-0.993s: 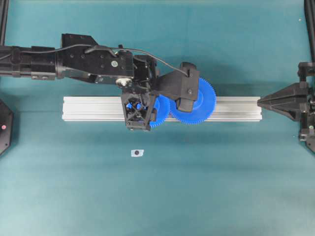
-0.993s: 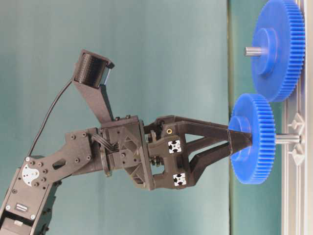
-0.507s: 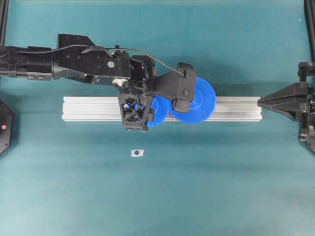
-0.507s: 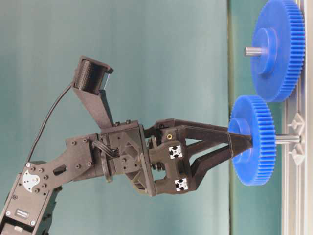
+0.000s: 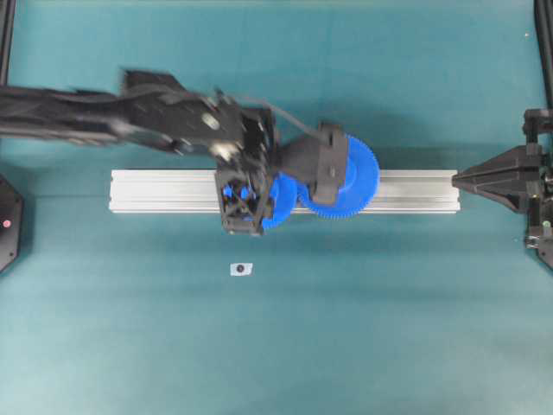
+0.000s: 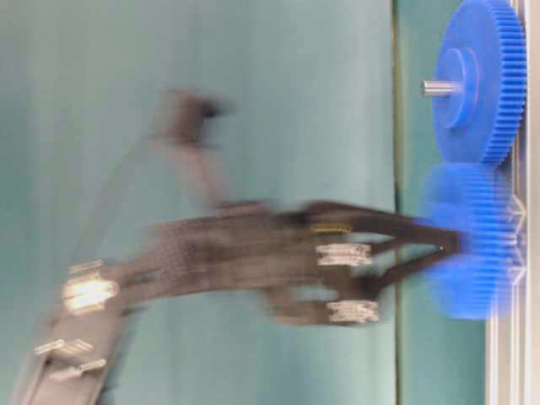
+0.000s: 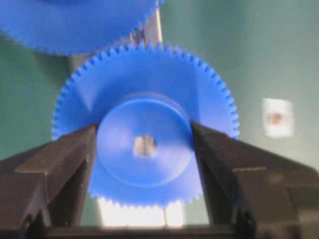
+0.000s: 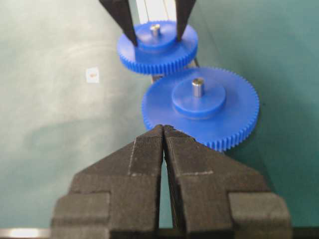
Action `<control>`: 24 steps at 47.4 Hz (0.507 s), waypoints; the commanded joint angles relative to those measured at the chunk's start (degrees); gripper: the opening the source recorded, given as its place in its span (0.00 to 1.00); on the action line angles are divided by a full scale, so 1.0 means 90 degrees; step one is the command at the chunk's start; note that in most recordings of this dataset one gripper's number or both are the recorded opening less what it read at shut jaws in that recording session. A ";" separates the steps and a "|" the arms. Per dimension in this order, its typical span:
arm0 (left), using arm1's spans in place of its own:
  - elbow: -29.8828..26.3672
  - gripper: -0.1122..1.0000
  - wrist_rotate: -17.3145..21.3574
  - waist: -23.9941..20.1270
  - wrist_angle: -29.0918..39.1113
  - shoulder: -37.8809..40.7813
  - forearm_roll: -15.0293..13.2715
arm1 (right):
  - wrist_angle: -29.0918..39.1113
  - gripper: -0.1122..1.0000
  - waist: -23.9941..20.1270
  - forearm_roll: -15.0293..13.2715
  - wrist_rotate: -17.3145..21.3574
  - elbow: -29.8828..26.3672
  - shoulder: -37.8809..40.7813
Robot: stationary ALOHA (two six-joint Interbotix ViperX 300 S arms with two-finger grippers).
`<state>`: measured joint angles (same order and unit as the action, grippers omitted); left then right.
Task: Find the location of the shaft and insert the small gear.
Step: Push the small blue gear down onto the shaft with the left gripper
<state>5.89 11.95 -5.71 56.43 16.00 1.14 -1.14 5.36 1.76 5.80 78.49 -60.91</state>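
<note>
Left hand: fingers clamped on the raised hub of the small gear, one on each side. Shaft: silvery tip visible in the gear's centre hole, between the fingers. Larger blue gear: just beyond the hand, teeth close to the small gear's, on the aluminium rail. Right hand: fingers together, empty, well apart.

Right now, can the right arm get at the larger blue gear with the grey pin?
Probably yes. The larger blue toothed gear lies directly ahead of the right end effector with only bare rail between. The left end effector is busy farther back, on the small blue gear.
</note>
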 commanded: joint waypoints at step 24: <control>-0.0488 0.67 -0.0020 -0.0059 0.0469 -0.0146 0.0039 | -0.0029 0.14 0.0020 0.0000 0.0059 -0.0049 -0.0039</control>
<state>3.16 11.69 -5.80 59.77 16.08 1.14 -1.05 5.36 1.76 5.80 78.66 -61.61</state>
